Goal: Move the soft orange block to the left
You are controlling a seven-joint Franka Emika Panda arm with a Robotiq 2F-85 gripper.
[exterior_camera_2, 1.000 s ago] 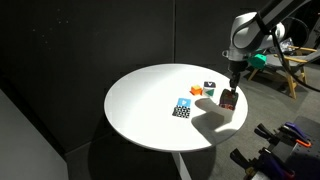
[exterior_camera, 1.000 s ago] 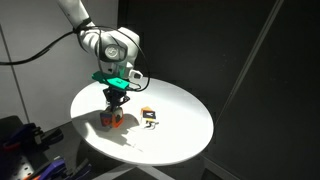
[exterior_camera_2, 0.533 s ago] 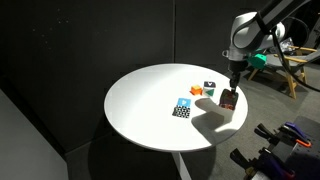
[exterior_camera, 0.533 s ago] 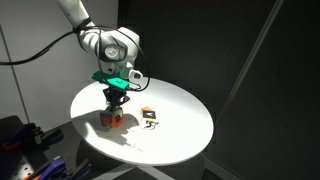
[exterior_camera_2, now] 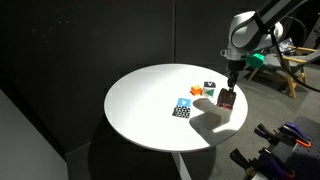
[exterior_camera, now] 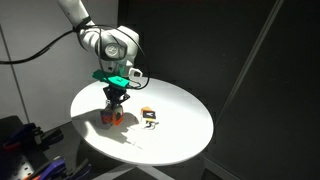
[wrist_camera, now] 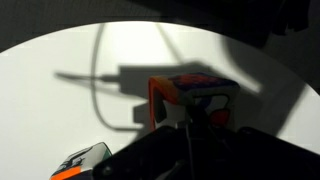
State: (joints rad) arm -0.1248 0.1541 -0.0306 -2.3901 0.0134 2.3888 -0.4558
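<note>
Pincer (exterior_camera: 115, 106), pressed shut on the soft orange block (exterior_camera: 115, 120) at the near-left rim of the tabletop (exterior_camera: 185, 135), apart from the orange-topped marked block (exterior_camera: 149, 116) to its right: grasp done, hardly any sideways shift just now, release not yet made.

Soft orange block (exterior_camera: 114, 119) | sm. cube, orange-red w/ whitish patches | upright, gripped from above | nr rim, round white table (exterior_camera: 182, 126)
</note>
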